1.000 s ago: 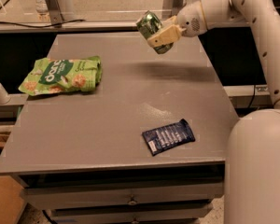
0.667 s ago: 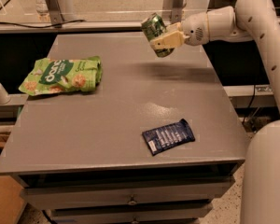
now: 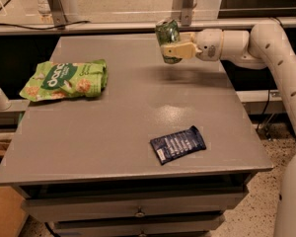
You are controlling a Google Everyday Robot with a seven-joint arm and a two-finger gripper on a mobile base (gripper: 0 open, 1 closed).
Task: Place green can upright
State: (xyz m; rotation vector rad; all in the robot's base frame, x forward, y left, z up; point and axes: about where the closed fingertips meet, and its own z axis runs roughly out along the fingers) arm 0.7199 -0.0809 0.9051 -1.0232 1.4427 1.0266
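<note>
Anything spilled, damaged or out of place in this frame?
Nothing stands out. The gripper holds the green can above the far side of the table, slightly tilted, not yet set down. The green snack bag lies flat at left, the dark blue packet near the front edge; no spill shows.

Table [image 3: 113, 132]: grey, flat top.
Snack bag [image 3: 64, 79]: green, lying flat near the table's left edge.
Wrapper [image 3: 178, 144]: dark blue, lying flat near the front edge, well apart from the snack bag.
Drawer [image 3: 138, 206]: shut, below the top.
</note>
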